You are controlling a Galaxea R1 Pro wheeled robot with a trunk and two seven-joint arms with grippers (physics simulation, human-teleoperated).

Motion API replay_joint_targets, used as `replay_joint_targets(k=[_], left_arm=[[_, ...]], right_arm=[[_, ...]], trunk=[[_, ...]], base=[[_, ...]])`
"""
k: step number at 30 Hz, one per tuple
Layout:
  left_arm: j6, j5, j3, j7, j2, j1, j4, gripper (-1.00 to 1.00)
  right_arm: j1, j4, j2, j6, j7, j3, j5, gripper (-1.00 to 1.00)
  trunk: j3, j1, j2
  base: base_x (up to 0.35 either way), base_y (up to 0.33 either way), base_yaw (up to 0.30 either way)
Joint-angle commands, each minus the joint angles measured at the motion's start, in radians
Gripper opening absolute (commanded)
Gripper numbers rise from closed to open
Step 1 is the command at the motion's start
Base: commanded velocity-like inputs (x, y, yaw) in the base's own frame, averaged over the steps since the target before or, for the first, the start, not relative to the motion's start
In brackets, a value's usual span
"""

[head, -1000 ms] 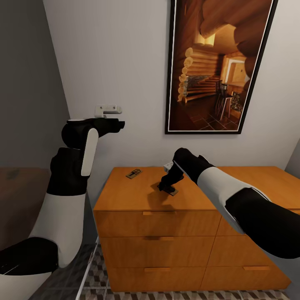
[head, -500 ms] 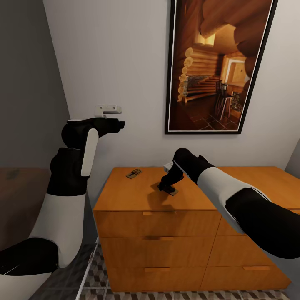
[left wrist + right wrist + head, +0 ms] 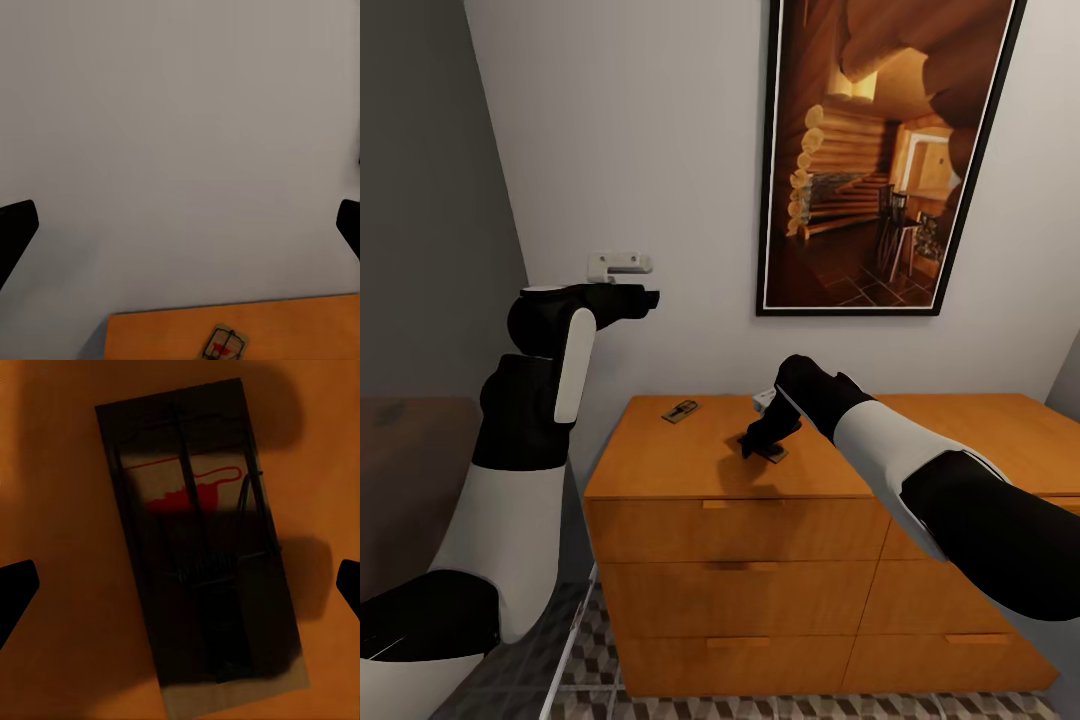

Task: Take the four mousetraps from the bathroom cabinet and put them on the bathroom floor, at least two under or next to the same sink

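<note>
The orange-brown cabinet (image 3: pixel 660 470) stands against the wall in front of me. One dark mousetrap (image 3: pixel 680 410) lies near the back left of its top, and the left wrist view catches that mousetrap (image 3: pixel 223 345) too. A second mousetrap (image 3: pixel 775 455) lies mid-top, right under my right gripper (image 3: pixel 758 445). In the right wrist view that mousetrap (image 3: pixel 199 547) lies flat between the wide-apart fingertips (image 3: pixel 15 585) of the open right gripper (image 3: pixel 181 585), untouched. My left gripper (image 3: pixel 647 296) hangs open, high by the wall, above and left of the cabinet.
A large framed picture (image 3: pixel 880 150) hangs on the wall above the cabinet. A small white wall fitting (image 3: pixel 618 264) sits just above my left gripper. Patterned bathroom floor (image 3: pixel 590 640) shows below the cabinet's drawers (image 3: pixel 740 590). A dark grey wall (image 3: pixel 430 200) closes the left side.
The whole picture has shifted slightly, so the cabinet sits a little higher in view. Both arms keep their pose, and the right gripper stays over the same mousetrap.
</note>
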Motion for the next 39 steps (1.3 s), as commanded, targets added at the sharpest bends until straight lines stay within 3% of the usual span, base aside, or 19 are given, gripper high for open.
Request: replay_joint_targets(k=[1,5,11,39], left_arm=[[0.004,0.010,0.000,0.010,0.000,-0.001,-0.001,1.00],[0.004,0.010,0.000,0.010,0.000,-0.001,-0.001,1.00],[0.004,0.010,0.000,0.010,0.000,-0.001,-0.001,1.00],[0.004,0.010,0.000,0.010,0.000,-0.001,-0.002,1.00]], right_arm=[[-0.001,-0.001,0.000,0.002,0.007,0.004,0.006,1.00],[-0.001,-0.001,0.000,0.002,0.007,0.004,0.006,1.00],[-0.001,-0.001,0.000,0.002,0.007,0.004,0.006,1.00],[-0.001,-0.001,0.000,0.002,0.007,0.004,0.006,1.00]], trunk=[[-0.001,0.000,-0.001],[-0.001,0.000,-0.001],[-0.020,0.023,-0.043],[-0.020,0.023,-0.043]], base=[[0.000,0.000,0.000],[0.000,0.000,0.000],[0.000,0.000,0.000],[0.000,0.000,0.000]])
